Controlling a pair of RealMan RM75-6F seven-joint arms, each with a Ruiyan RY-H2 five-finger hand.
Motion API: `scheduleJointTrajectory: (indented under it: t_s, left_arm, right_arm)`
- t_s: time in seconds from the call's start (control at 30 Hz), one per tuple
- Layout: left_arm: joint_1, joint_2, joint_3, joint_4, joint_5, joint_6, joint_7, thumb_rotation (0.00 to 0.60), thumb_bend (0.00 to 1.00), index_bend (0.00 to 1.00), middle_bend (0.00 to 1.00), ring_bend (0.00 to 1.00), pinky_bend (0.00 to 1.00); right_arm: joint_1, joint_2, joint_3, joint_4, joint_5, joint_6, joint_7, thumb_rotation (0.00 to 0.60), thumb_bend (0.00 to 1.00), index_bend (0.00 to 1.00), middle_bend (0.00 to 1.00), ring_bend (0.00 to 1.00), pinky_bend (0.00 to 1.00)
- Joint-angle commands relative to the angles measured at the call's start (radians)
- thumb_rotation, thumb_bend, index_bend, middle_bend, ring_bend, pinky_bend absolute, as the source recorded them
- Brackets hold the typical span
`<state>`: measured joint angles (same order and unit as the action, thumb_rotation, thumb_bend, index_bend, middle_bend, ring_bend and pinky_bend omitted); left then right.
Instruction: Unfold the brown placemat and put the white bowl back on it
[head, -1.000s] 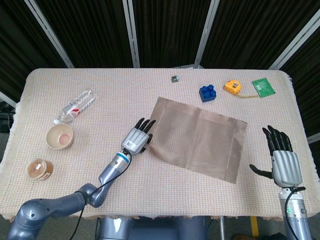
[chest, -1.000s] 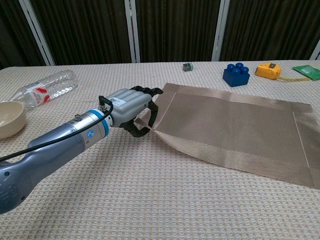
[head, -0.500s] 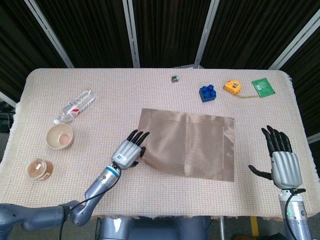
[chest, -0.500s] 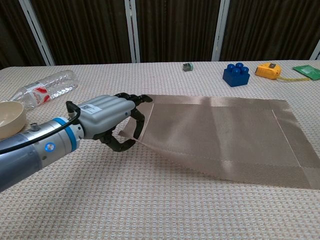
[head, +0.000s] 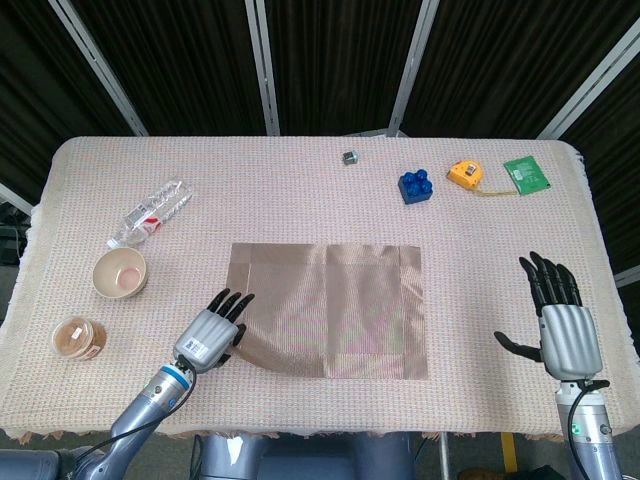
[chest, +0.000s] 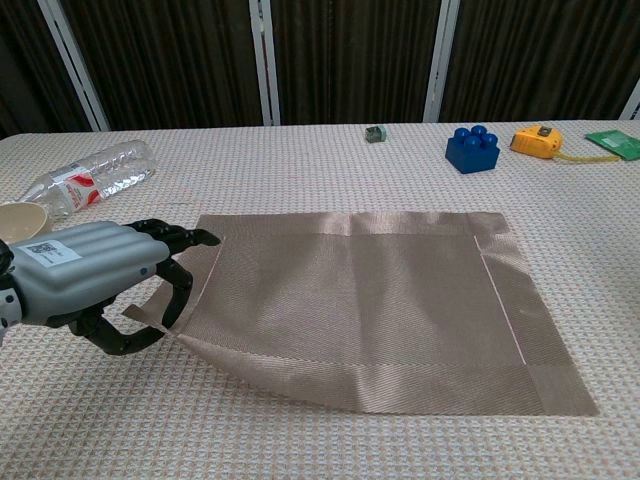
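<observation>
The brown placemat (head: 330, 305) lies spread almost flat near the table's middle, and the chest view shows the placemat (chest: 370, 295) with its near left corner lifted. My left hand (head: 210, 340) pinches that corner between thumb and fingers; in the chest view the left hand (chest: 95, 280) is low at the left. The white bowl (head: 120, 272) stands upright on the cloth left of the mat, and only the bowl's rim (chest: 15, 218) peeks out behind my left hand. My right hand (head: 560, 320) hovers at the right edge, fingers spread and holding nothing.
A plastic bottle (head: 150, 212) lies behind the bowl and a small round jar (head: 78, 337) sits near the front left. At the back stand a small grey object (head: 350, 157), a blue brick (head: 416, 186), a yellow tape measure (head: 464, 174) and a green card (head: 527, 173).
My left hand has pulled the placemat leftward and toward me by its corner; the mat has turned square to the table. The right hand has barely moved.
</observation>
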<state>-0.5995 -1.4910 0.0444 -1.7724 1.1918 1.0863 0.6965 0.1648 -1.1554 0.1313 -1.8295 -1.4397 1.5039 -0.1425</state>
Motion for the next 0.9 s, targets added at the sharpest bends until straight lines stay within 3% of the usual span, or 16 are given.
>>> scheduleJointTrajectory:
  t_s: [0.03,0.43,0.9]
  left_arm:
    - [0.011,0.02,0.006,0.0,-0.001,0.006,-0.017,0.6,0.54,0.74,0.0,0.0,0.0]
    - [0.041,0.07,0.069,-0.035,0.073,0.003,-0.053,0.6,0.55,0.75,0.0,0.0,0.0]
    - [0.068,0.069,0.083,-0.003,0.1,0.013,-0.049,0.6,0.51,0.71,0.0,0.0,0.0]
  right_arm:
    - [-0.001,0.0,-0.001,-0.002,-0.004,0.001,-0.002,0.6,0.0,0.0,0.0,0.0,0.0]
    - [-0.003,-0.002,-0.003,-0.008,-0.021,0.003,-0.013,0.6,0.0,0.0,0.0,0.0,0.0]
    - [-0.008,0.0,-0.002,-0.013,-0.027,0.007,-0.016,0.6,0.0,0.0,0.0,0.0,0.0]
